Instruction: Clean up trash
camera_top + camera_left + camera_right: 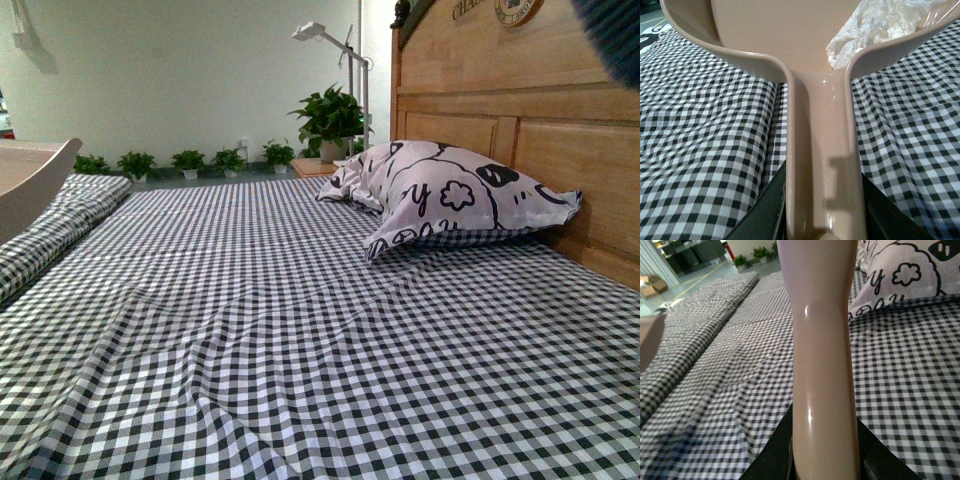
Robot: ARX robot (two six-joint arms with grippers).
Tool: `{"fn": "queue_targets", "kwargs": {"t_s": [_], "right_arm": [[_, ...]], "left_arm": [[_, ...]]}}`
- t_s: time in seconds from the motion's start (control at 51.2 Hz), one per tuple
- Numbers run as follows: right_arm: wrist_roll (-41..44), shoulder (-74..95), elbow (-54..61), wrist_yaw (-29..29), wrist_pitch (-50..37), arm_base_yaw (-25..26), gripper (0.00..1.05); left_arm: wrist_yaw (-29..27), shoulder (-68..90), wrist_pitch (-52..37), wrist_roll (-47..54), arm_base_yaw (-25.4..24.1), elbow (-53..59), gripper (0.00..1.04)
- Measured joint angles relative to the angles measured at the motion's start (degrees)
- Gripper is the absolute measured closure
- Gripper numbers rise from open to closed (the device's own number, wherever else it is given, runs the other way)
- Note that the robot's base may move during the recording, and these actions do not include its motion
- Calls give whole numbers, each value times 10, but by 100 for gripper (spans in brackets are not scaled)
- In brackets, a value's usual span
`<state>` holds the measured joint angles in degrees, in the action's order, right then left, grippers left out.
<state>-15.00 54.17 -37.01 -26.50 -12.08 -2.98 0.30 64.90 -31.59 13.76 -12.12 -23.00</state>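
In the left wrist view, the beige dustpan (822,150) fills the frame, its long handle clamped between my left gripper (824,220). The trash (875,25), a crumpled white wad of paper, lies inside the pan at its rim. The pan hangs above the checked bedsheet (700,140). In the right wrist view my right gripper (825,460) is shut on the smooth beige handle of the brush (822,350); its head is out of frame. A dark blurred shape (612,35) at the front view's top right corner cannot be identified. Neither gripper shows in the front view.
A black-and-white checked sheet (300,330) covers the bed. A large patterned white pillow (450,195) leans by the wooden headboard (540,110) at right. A folded checked quilt (60,225) lies along the left edge. Potted plants (330,120) and a lamp (330,45) stand beyond the bed.
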Motion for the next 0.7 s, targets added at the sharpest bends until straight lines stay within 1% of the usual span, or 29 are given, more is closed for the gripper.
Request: {"fn": "queue_targets", "kwargs": {"t_s": [0.156, 0.273, 0.39, 0.527, 0.605, 0.664, 0.703], "right_arm": [[-58, -63, 0, 75, 43, -60, 86], [-82, -94, -2, 130, 73, -94, 86], [-95, -126, -7, 194, 104, -123, 86], [-101, -165, -9, 228, 127, -137, 86], [-102, -198, -9, 242, 144, -148, 86], [-101, -218, -8, 251, 155, -156, 86], [-98, -228, -8, 256, 160, -161, 86]], "left_arm": [[-4, -111, 37, -11, 4, 51, 78], [-10, -184, 70, -14, 5, 76, 78], [-17, -298, 139, -20, 11, 106, 78], [-21, -413, 225, -32, 25, 128, 78], [-44, -502, 295, -36, 47, 141, 78], [-62, -550, 322, -36, 67, 150, 78], [-73, -568, 324, -36, 80, 156, 78]]}}
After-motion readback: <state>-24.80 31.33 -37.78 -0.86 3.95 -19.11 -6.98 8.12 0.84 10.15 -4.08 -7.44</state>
